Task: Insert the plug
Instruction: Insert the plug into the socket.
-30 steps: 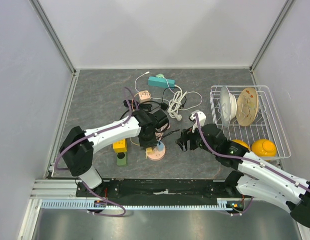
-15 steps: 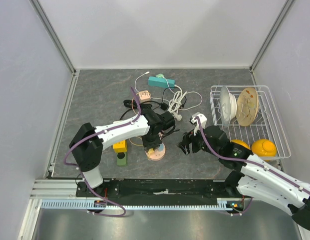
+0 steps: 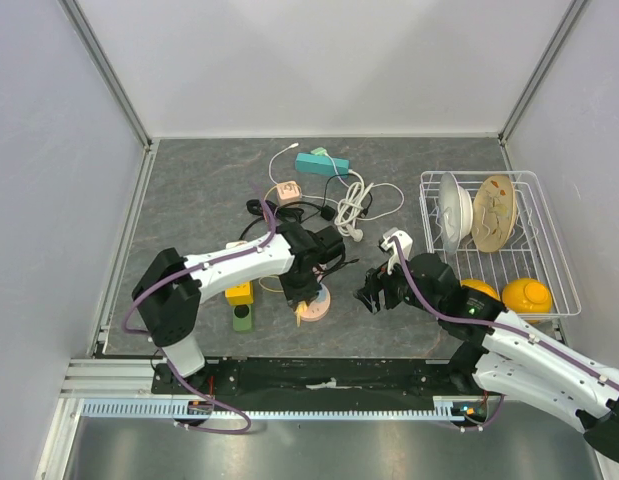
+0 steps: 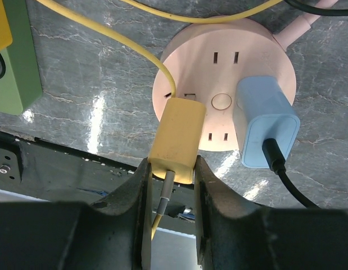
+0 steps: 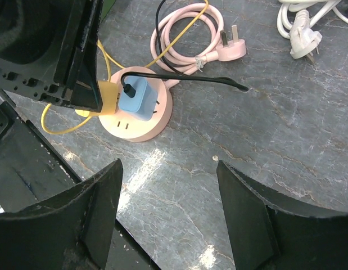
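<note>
A yellow plug (image 4: 176, 138) on a yellow cable is pinched between the fingers of my left gripper (image 4: 171, 169), which is shut on it. The plug's front end rests over the near left part of the round pink socket (image 4: 224, 67); its prongs are hidden. A blue plug (image 4: 263, 126) with a black cable sits in the socket beside it. From above, the left gripper (image 3: 307, 290) hangs over the pink socket (image 3: 314, 308). My right gripper (image 3: 374, 293) stands open, holding nothing, to the right of the socket (image 5: 134, 130) with bare table under its jaws (image 5: 167, 169).
A wire dish rack (image 3: 549, 290) with plates and yellow bowls stands at the right. Behind the socket lie a teal power strip (image 3: 322, 162), a white cable bundle (image 3: 354, 200), black cables and a pink cable coil (image 5: 185, 34). A yellow and green block (image 3: 239, 300) lies left of the socket.
The left arm has shifted slightly right and toward the socket with the yellow plug still held. The right arm has barely moved.
</note>
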{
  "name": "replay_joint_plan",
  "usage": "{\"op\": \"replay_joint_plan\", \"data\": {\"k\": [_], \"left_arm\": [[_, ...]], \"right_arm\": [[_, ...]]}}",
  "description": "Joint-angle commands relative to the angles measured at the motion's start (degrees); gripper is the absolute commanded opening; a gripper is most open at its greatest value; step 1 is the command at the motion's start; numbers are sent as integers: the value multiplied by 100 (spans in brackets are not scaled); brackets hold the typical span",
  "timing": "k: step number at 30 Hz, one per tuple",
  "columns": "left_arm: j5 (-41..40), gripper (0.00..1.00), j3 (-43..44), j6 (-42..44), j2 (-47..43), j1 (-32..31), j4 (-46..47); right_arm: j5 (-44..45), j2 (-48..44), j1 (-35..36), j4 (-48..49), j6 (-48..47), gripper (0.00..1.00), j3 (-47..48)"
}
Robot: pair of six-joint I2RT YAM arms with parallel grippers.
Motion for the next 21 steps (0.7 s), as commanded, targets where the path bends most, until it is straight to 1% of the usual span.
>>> {"op": "replay_joint_plan", "data": {"k": [1,5,11,16,21], "left_arm": [[142,2,-586,186,544,173,726],[239,2,-446,774,605,445,735],[467,2,-41,1372,1097,578,533],[626,2,249,1602,1440,604,463],[460,2,512,1830,1554,701,375]], "right_arm": [[-92,-79,13,94,-67,76,-32],[-74,-18,13,102,-76,76,-32],[-83,18,13,94,-76,76,-32],[-56,53,13,102,-76,76,-23],[-48,79,13,102,-85,76,-23]]}}
